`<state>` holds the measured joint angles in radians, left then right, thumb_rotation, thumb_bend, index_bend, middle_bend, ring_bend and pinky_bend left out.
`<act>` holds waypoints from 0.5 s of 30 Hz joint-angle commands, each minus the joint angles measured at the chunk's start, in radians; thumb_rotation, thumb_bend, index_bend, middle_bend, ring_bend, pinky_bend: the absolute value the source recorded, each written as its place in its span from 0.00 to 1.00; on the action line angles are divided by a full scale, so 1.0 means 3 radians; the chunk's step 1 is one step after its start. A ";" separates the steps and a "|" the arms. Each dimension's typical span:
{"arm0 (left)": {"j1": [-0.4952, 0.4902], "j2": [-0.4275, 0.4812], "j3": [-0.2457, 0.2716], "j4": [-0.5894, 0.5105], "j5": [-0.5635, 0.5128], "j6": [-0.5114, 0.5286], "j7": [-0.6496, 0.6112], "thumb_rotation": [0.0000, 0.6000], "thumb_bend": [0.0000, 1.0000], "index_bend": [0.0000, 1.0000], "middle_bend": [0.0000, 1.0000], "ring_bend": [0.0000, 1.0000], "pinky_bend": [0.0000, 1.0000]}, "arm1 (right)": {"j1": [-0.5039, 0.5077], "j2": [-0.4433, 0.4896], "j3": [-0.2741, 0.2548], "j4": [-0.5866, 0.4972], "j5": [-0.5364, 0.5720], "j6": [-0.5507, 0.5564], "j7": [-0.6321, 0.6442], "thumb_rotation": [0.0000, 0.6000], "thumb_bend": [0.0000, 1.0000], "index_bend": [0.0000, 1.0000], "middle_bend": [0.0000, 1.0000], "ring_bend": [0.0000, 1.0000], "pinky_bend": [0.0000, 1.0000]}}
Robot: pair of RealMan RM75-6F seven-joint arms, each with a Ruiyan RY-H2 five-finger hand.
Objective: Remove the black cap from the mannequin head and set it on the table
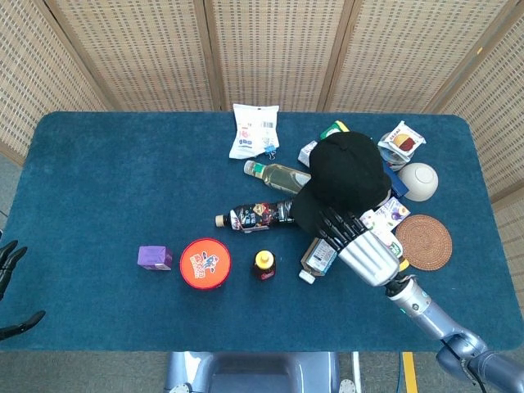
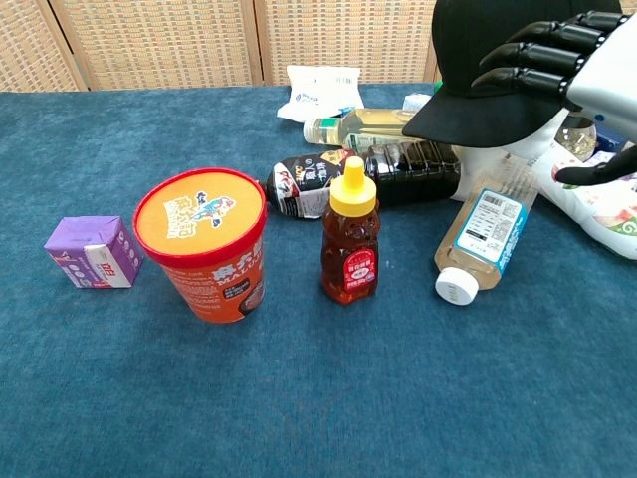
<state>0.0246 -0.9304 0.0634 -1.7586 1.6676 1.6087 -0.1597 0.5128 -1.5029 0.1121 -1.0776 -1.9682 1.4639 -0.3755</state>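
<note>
The black cap (image 1: 348, 176) sits on the white mannequin head (image 2: 513, 151) at the right of the blue table, its brim pointing toward the front left. My right hand (image 1: 364, 250) reaches in from the front right. In the chest view its dark fingers (image 2: 523, 68) lie over the top of the cap (image 2: 488, 40) brim, while the thumb hangs apart below and to the right. Nothing is gripped. My left hand (image 1: 10, 282) shows only at the far left edge of the head view, fingers spread and holding nothing.
An orange tub (image 1: 205, 263), honey bottle (image 1: 264, 264) and purple box (image 1: 154, 257) stand at the front. A dark bottle (image 1: 254, 216), a clear bottle (image 1: 319, 255) and a tea bottle (image 1: 278, 173) lie beside the mannequin. A cork coaster (image 1: 423, 241) and white bowl (image 1: 419, 181) lie right.
</note>
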 commanded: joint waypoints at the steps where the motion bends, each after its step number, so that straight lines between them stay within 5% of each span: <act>1: -0.0007 0.0015 0.0004 0.0005 0.0009 -0.0008 -0.0032 1.00 0.12 0.00 0.00 0.00 0.13 | 0.0045 -0.0042 0.0012 0.0040 0.0049 -0.0040 -0.0015 1.00 0.14 0.15 0.16 0.15 0.25; 10: -0.0002 0.0047 0.0003 0.0033 0.0019 0.0019 -0.0167 1.00 0.12 0.00 0.00 0.00 0.13 | 0.0198 -0.0245 0.0033 0.0273 0.0118 -0.0071 -0.0140 1.00 0.14 0.16 0.18 0.16 0.28; 15: 0.0000 0.0050 0.0003 0.0043 0.0020 0.0022 -0.0191 1.00 0.12 0.00 0.00 0.00 0.13 | 0.0237 -0.0345 0.0027 0.0418 0.0098 0.0059 -0.0178 1.00 0.16 0.20 0.23 0.23 0.37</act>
<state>0.0244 -0.9156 0.0642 -1.7461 1.6735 1.6153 -0.2165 0.5792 -1.5955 0.1212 -0.9663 -1.9355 1.4671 -0.4243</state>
